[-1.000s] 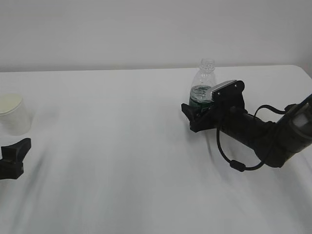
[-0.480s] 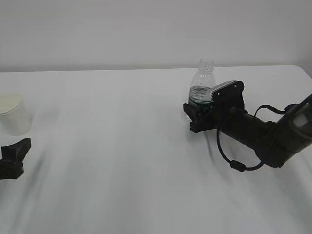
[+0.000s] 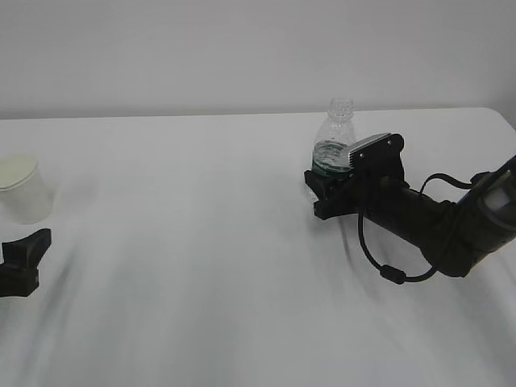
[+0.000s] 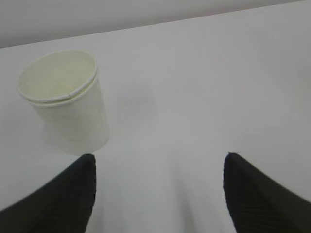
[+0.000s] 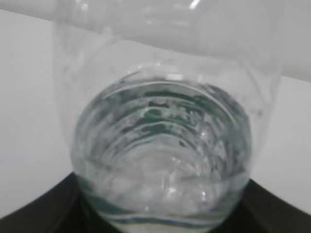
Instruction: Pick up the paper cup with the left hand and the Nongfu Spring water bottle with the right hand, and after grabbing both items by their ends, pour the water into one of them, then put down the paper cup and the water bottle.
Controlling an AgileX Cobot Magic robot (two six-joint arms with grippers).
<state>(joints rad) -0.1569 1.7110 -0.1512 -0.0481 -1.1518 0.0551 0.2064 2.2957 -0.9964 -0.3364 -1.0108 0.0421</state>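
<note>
- Bottle and cup were seen standing well apart on the white table [image 3: 201, 242], the Nongfu Spring water bottle [image 3: 337, 137] right of the middle and the paper cup [image 3: 22, 188] near the left edge.
- In the exterior view the right hand [image 3: 322, 187] was placed low around the bottle's lower part, with its silver-grey plate [image 3: 369, 147] just beside the green label; the bottle's capless neck stood upright above it.
- Whether the jaws of the right hand were pressed on the bottle could not be told from the exterior view.
- In the right wrist view the bottle [image 5: 163, 131] filled nearly the whole picture, and the water [image 5: 160, 160] was seen through the ribbed clear wall, with green reflections in it. The dark jaws were seen at both lower corners, close against the bottle's sides; a firm grip could not be confirmed.
- In the exterior view only a small black part of the left hand [image 3: 22, 262] was shown, at the left edge, near the cup but apart from it.
- In the left wrist view the left hand [image 4: 158, 174] was seen spread wide, with nothing between its two dark fingers [image 4: 63, 194]. The cup [image 4: 68, 104] stood upright and appeared empty beyond the left finger, not touched.
- The table surface was white and slightly creased, and a plain pale wall [image 3: 242, 48] was seen behind it.
</note>
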